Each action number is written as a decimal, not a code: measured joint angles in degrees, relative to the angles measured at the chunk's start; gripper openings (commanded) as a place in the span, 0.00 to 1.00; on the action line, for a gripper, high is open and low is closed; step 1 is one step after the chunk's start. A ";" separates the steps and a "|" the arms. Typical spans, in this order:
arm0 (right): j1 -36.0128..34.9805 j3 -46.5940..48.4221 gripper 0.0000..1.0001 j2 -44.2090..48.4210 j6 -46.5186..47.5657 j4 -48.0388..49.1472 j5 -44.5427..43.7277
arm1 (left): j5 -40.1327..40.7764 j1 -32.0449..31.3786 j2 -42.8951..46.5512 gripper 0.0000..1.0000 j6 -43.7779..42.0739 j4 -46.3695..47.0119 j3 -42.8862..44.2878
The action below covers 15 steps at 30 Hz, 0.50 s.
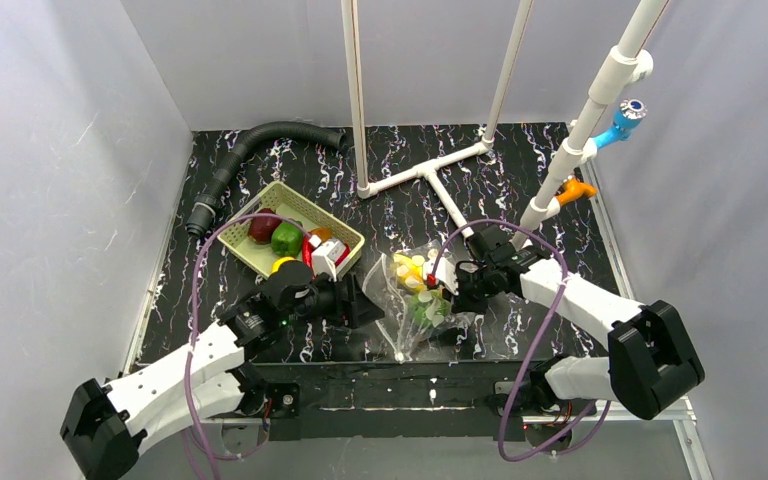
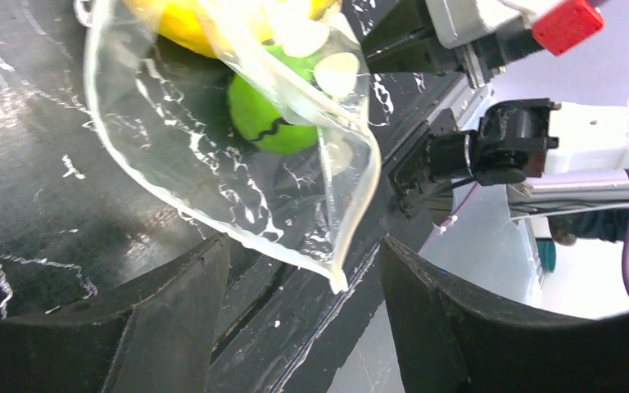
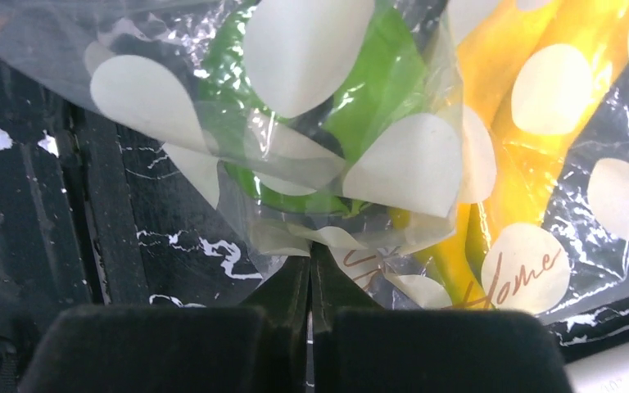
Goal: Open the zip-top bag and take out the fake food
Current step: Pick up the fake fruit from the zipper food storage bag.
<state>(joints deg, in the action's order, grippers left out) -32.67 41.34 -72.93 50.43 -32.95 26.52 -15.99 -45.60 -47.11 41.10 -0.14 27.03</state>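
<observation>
The zip-top bag [image 1: 415, 300] lies on the black table between my two grippers, clear with off-white dots. A yellow banana [image 1: 407, 268] and a green piece [image 1: 430, 308] of the fake food are inside it. My right gripper [image 1: 452, 285] is shut on a fold of the bag's edge [image 3: 311, 237], with the green piece [image 3: 360, 106] and banana [image 3: 508, 164] just beyond. My left gripper [image 1: 368, 300] is open; a corner of the bag [image 2: 336, 278] hangs between its fingers [image 2: 205, 278] without touching them. Dark red, green, orange and yellow pieces lie in the basket [image 1: 345, 232].
A black corrugated hose [image 1: 260, 140] lies at the back left. A white pipe frame [image 1: 430, 170] stands behind the bag, with an orange clamp [image 1: 575, 188] and a blue clamp [image 1: 625, 120] on its right pipe. The table's front edge [image 1: 400, 365] is close below the bag.
</observation>
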 measured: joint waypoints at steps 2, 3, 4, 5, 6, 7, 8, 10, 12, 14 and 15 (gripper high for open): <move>0.00 0.11 0.01 -0.50 -1.27 0.46 1.18 | -1.51 0.00 0.11 0.63 -0.48 1.40 -0.48; -0.04 0.15 0.01 -0.92 -1.99 0.74 1.81 | -2.36 0.00 -1.11 0.62 -0.57 2.64 -0.81; -0.04 0.22 0.01 -1.25 -2.38 0.87 2.21 | -3.21 0.00 -2.78 0.61 -0.63 4.11 -1.16; -0.04 0.26 0.01 -1.64 -2.75 1.09 2.56 | -3.78 -0.02 -4.31 0.59 -0.68 5.07 -1.33; -0.04 0.33 0.01 -2.10 -3.21 1.25 2.86 | -4.37 -0.07 -7.13 0.56 -0.94 6.64 -1.51; -0.04 0.44 0.01 -2.45 -3.58 1.44 3.13 | -4.57 -0.20 -9.31 0.55 -1.33 8.00 -1.70; -0.04 0.46 0.01 -2.67 -3.85 1.62 3.30 | -4.52 -0.31 -10.71 0.54 -1.73 9.18 -1.97; -0.04 0.48 0.01 -2.71 -4.22 1.68 3.61 | -3.93 -0.68 -12.76 0.53 -3.91 12.13 -3.04; -0.04 0.50 0.01 -2.69 -4.46 1.77 3.69 | -2.80 -0.98 -13.27 0.53 -6.64 14.29 -3.78; -0.04 0.50 0.01 -2.69 -4.68 1.81 3.74 | -1.92 -1.14 -13.33 0.52 -9.62 16.59 -3.91; -0.04 0.50 0.01 -2.69 -4.83 1.81 3.76 | -1.70 -1.18 -13.33 0.53 -10.78 17.70 -3.91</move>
<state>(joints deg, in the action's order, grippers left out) -32.71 41.85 -75.61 45.60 -31.14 30.28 -17.69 -46.78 -60.45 30.33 17.56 23.11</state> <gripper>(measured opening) 0.022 0.530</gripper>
